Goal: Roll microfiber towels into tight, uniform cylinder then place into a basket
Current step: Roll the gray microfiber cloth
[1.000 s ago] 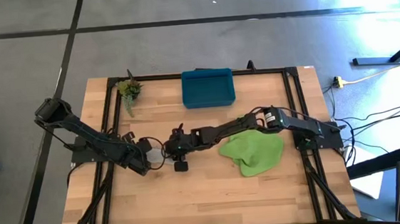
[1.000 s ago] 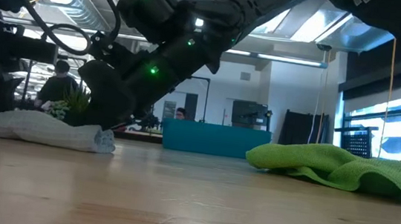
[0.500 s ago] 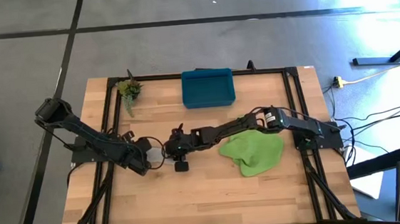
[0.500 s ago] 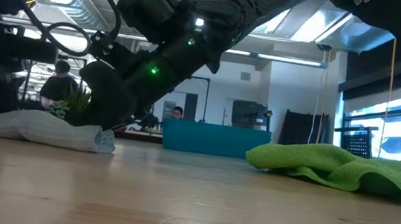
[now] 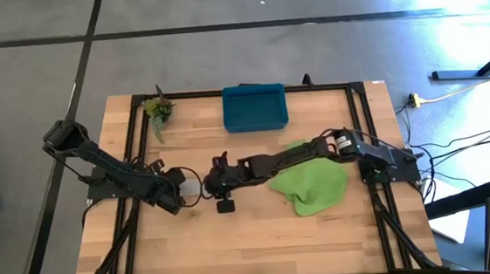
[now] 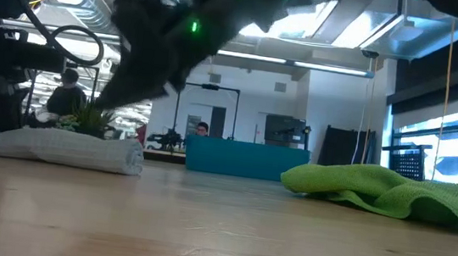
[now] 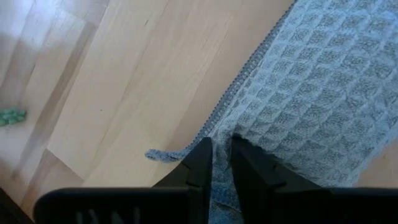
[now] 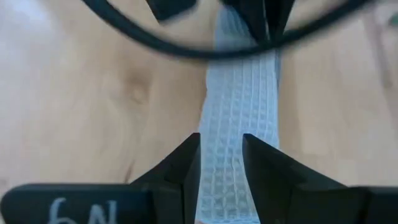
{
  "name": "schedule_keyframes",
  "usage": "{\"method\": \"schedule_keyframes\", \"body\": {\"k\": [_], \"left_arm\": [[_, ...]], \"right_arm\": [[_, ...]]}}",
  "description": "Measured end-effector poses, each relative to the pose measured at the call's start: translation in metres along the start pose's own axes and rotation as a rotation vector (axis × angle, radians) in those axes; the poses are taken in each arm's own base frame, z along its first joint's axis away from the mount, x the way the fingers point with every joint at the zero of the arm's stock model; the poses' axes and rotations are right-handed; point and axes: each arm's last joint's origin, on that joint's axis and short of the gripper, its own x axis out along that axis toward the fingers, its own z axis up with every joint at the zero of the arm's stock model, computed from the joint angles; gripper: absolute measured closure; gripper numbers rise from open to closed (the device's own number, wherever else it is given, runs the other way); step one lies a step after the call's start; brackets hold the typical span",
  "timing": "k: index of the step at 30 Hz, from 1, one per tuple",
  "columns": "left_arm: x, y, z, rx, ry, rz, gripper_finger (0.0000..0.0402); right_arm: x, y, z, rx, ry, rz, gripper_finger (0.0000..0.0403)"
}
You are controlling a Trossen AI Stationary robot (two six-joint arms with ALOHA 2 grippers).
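The light grey towel [image 6: 56,148] lies rolled into a long, low roll on the table's left half. My left gripper [image 7: 219,146] is shut on it at one end [image 8: 249,37]. My right gripper [image 8: 219,158] hangs above the roll's other end [image 6: 128,156] with its fingers apart and nothing between them; the roll shows below the gap. In the high view both arms cover most of the roll. The lime green towel [image 5: 310,184] lies crumpled on the table's right half. The teal basket [image 5: 255,107] stands at the far edge. My left gripper pinches the grey towel between its two fingers, just inside the hemmed edge [image 7: 233,102]. A ridge of cloth [image 7: 222,138] stands in the narrow gap between them. The fingers slant down onto it from above. The towel lies on the table.
A small green plant sprig [image 5: 158,110] lies at the far left, beside the basket. A black cable loop [image 8: 205,50] hangs between the two grippers. Bare wood [image 5: 236,243] runs along the near edge. A person [image 6: 67,98] sits in the room beyond the table.
My right gripper has risen off the grey towel's end and drifted slightly toward the near edge. The rolled towel has stayed on the table, and its end now shows uncovered in the low view.
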Motion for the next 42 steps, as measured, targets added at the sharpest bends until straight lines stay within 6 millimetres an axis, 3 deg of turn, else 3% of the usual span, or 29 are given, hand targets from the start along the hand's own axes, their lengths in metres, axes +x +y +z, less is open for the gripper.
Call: {"method": "schedule_keyframes", "body": {"k": [11, 42], "left_arm": [[0.000, 0.000, 0.000, 0.000, -0.002, -0.001, 0.0350], [0.000, 0.000, 0.000, -0.001, -0.005, -0.002, 0.0351]], "right_arm": [[-0.008, 0.024, 0.006, -0.027, -0.025, 0.034, 0.0283], [-0.009, 0.024, 0.009, -0.018, -0.058, 0.033, 0.0283]]}}
